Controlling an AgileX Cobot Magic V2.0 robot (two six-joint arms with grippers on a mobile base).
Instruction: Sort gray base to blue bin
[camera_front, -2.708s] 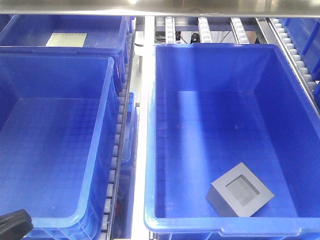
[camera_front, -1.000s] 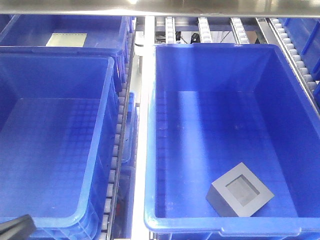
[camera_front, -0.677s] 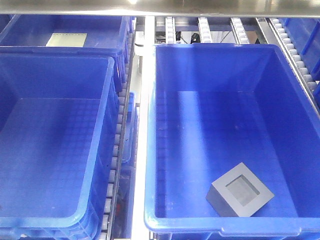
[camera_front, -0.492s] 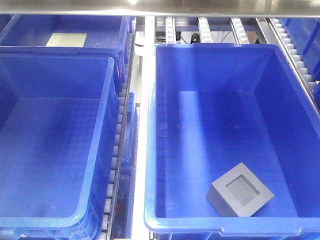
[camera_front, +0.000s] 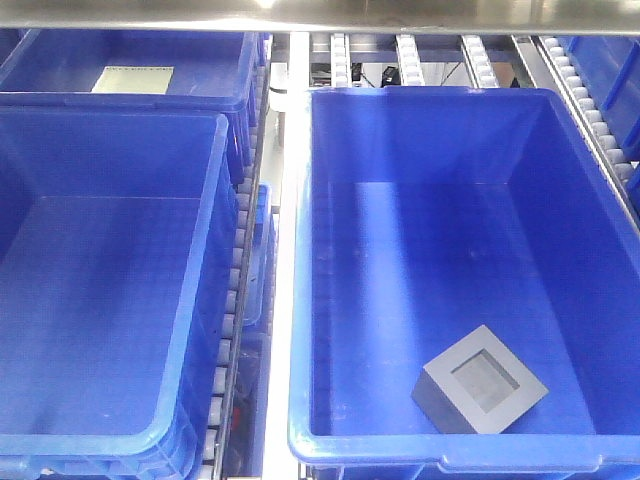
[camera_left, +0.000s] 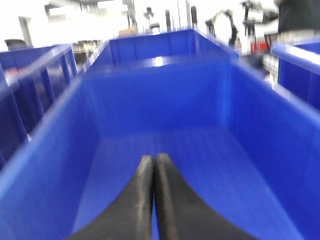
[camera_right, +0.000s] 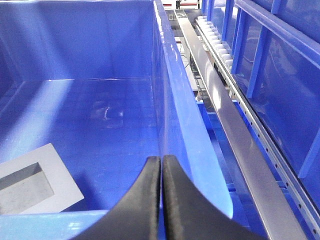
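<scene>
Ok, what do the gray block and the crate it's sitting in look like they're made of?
The gray base: matte, no glare, with sharp edges, probably molded plastic or dense foam; I can't tell which. The blue bin: glossy molded plastic, going by the light streaks on its walls, rolled rim and faint grid-patterned floor.

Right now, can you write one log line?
matte gray box-shaped base: in big blue plastic bin | left end effector: shut | right end effector: shut

Neither arm shows in the front view. Each wrist camera catches its own black gripper low in the frame: the left gripper (camera_left: 154, 165) has its fingertips pressed together, and the right gripper (camera_right: 161, 164) likewise has its fingers touching, nothing between them.
</scene>
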